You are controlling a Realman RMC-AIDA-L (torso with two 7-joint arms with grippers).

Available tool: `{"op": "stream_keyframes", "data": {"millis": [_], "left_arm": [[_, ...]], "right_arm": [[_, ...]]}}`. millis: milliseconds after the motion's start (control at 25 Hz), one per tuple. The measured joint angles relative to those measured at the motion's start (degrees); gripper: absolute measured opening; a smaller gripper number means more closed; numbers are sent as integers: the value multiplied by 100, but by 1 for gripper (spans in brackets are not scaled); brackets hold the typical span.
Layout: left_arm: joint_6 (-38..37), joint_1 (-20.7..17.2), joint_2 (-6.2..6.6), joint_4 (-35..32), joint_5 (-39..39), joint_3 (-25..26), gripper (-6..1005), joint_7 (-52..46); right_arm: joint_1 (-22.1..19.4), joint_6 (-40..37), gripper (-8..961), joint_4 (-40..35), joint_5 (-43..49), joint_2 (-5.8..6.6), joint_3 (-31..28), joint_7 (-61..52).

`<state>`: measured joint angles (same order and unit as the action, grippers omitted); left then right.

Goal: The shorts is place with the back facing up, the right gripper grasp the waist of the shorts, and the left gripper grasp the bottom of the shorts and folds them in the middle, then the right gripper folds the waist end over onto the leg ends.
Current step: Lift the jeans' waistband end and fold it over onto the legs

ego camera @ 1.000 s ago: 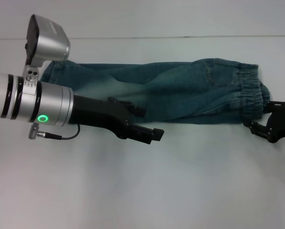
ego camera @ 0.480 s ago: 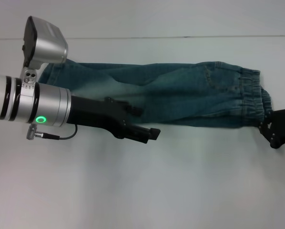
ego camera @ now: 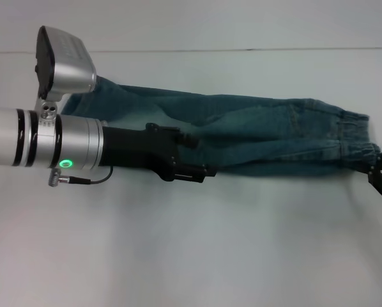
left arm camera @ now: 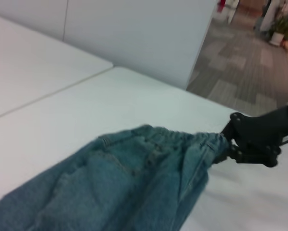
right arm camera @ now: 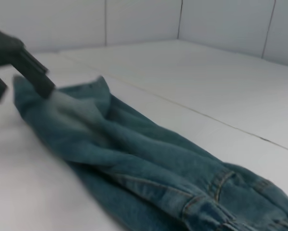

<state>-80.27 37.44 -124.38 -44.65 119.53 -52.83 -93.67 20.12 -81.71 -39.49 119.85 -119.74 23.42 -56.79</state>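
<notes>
— Denim, blue-green and washed pale in patches: the shorts (ego camera: 242, 131) lie stretched long across the white table (ego camera: 191, 256), folded lengthwise into a narrow strip. Nothing here acts as a container; the cloth rests straight on the tabletop.

— Where is the waist of the shorts (ego camera: 354, 137)?

— At the strip's right end, close to the table's right side. The right gripper (ego camera: 377, 167) sits at that ruffled band, its black fingers closed on the gathered elastic; the left wrist view shows the same clamp (left arm camera: 230, 144) pinching the band's corner.

— And the other end?

— The bottom of the shorts (ego camera: 89, 96) lies at the strip's far left, partly hidden under the left arm's silver camera housing. The left gripper (ego camera: 200, 171) reaches along the near edge of the shorts, about midway along the strip. Its fingers are wide apart.

— Room to move?

— Bare tabletop spreads wide on the near side of the shorts. Beyond them, a seam line (ego camera: 242, 49) crosses the surface, with more white table past it.
</notes>
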Motion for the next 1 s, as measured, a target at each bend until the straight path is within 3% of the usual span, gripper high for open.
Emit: {"op": "stream_keyframes", "data": {"millis": [200,640,1000], "left_arm": [[300,-53,1,110,-96,-329,782,61],[1524,-102,-25,674,-1176,-1567,780,562],[1984,-48,-15,772,-1527,-1638,650,458]], "right_arm": [[-176,-526,42,-374,53,-24,63,-450],[-445,-1458,47,-1149,18,-41,35,-1233],[-441,-1610,51,-1323,81,-36,105,-1349]]}}
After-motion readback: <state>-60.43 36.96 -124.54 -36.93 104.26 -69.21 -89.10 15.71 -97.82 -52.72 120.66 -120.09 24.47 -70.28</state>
